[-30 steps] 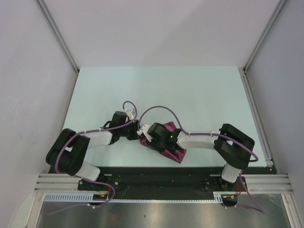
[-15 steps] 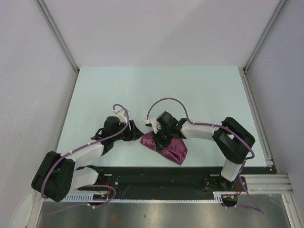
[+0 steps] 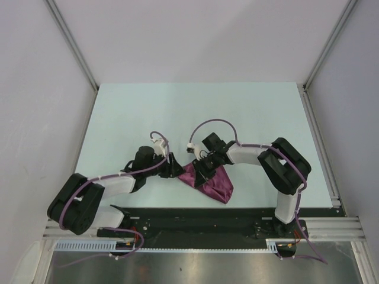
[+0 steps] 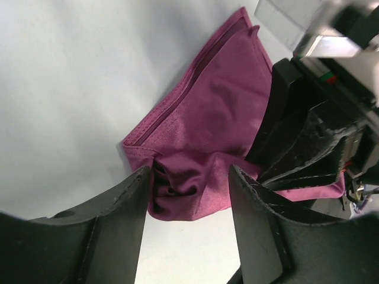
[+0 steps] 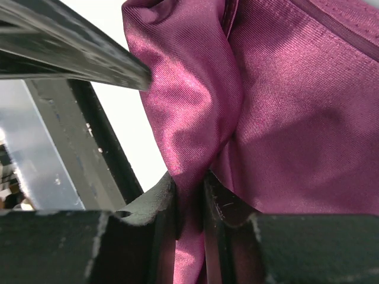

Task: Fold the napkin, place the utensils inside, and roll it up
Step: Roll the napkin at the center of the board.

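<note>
The plum napkin (image 3: 212, 183) lies folded and bunched near the table's front edge, between the two arms. My right gripper (image 3: 200, 170) comes down on its left part from the far side. In the right wrist view that gripper (image 5: 190, 198) is shut on a raised fold of the napkin (image 5: 296, 118). My left gripper (image 3: 175, 168) stands just left of the cloth. Its jaws (image 4: 189, 173) are open, with the napkin's crumpled corner (image 4: 195, 148) right at the fingertips and not pinched. The utensils are hidden or out of view.
The pale table (image 3: 195, 112) stretches behind the napkin. A black base rail (image 3: 201, 216) runs just in front of it. The right arm's black wrist (image 4: 314, 124) fills the space to the right of the left gripper. Grey walls close both sides.
The left gripper opened, drew back to the left, then came back up to the napkin's corner. The right gripper stayed over the cloth, turned and closed on a fold.
</note>
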{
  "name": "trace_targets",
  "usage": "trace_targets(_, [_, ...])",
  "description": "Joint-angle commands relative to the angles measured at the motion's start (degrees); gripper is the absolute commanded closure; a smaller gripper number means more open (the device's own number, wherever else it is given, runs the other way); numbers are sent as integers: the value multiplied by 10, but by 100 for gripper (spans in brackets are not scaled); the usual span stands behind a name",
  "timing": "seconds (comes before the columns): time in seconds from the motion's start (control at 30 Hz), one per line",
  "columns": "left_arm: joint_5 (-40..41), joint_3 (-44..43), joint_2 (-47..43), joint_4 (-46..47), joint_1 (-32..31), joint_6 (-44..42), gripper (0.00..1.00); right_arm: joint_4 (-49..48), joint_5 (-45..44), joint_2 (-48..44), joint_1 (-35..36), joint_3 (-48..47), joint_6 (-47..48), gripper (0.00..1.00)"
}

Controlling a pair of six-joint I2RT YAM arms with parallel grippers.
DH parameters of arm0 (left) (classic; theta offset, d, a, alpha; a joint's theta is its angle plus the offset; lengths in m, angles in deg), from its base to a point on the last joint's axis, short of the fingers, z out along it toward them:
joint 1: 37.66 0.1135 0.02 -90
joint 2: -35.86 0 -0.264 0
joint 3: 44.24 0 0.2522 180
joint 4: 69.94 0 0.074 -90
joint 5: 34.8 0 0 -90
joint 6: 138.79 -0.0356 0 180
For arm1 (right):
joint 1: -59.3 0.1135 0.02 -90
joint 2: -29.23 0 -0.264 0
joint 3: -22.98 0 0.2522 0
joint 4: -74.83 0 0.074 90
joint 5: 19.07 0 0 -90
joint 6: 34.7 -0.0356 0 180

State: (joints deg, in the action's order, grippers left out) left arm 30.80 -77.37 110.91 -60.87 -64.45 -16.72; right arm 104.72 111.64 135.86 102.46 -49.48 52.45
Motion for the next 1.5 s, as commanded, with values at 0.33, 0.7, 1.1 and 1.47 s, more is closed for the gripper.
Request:
trace_targets(0.33, [-2,-46,91,29,-24,13,87,16,23,26,-7,15,-7,73])
trace_targets(0.7, [22,-92,134,-89,-24,-22,100,24,-90,-84,-6,13,-34,42])
trace_targets(1.1, [22,-114,153,-124,-25,-22,100,-31,-445,-216,168,81,2,29])
trace_targets(1.47, [14,-133,172,-148,-24,-25,100,-78,-469,-183,208,124,14,29])
